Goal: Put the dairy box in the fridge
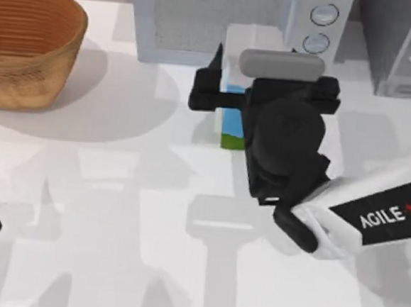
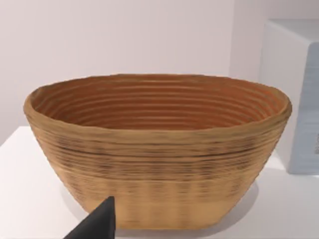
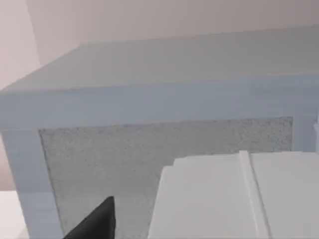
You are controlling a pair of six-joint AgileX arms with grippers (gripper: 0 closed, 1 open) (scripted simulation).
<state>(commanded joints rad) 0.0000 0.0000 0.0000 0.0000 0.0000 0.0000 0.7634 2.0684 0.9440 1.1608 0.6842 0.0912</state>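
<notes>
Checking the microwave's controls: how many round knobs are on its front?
2: both on the microwave front's right end in the top view, upper knob directly above lower knob. The right gripper hides part of the front, so more may be covered.

Overhead camera looks down; wrist cameras closely face basket [image 2: 157, 149] and microwave [image 3: 149, 124].
</notes>
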